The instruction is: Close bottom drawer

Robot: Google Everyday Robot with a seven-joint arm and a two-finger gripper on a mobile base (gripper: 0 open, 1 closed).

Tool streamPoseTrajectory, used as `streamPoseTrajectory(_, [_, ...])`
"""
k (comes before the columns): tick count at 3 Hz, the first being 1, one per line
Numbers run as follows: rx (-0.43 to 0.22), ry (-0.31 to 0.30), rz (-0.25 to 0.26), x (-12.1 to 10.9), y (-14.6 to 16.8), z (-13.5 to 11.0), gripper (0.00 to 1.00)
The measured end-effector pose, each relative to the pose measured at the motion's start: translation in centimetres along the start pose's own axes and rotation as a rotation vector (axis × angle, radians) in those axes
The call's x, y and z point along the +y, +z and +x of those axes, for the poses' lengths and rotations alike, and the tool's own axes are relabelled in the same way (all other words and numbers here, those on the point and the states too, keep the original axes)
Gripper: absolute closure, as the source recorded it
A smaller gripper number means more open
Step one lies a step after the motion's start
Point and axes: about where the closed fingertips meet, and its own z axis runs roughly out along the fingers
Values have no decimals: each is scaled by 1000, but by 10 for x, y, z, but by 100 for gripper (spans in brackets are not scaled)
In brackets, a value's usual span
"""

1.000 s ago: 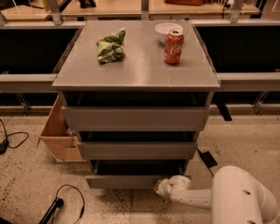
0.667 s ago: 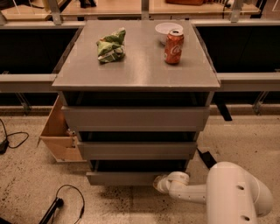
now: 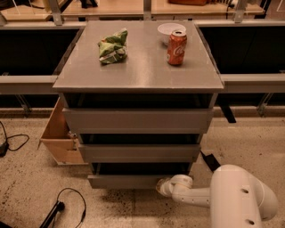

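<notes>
Speckled floor, pale, across the foreground.

- Robot arm: white, lower right, reaching left close to the floor.
- Gripper: at the arm's tip, against or just beside the right end of the bottom drawer. I cannot tell whether it is spread or pressed together.
- Black cable: looped on the floor, lower left.
- Bottom drawer: grey, plain front, lowest of three in the table; a dark gap shows above its panel.
- Middle drawer and top drawer: grey, each front wider than the one below.
- Wooden box: on the floor, beside the table's left flank.
- Table top, front to back: crumpled green bag at left; red can upright at right; white bowl just behind the can.
- Wooden bench: along the far edge.
</notes>
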Motion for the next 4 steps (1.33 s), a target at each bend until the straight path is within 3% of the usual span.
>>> streamPoseTrajectory(2, [0,0,0,0,0,0,0])
streamPoseTrajectory(4, [20,10,18,-1,-5,5,0])
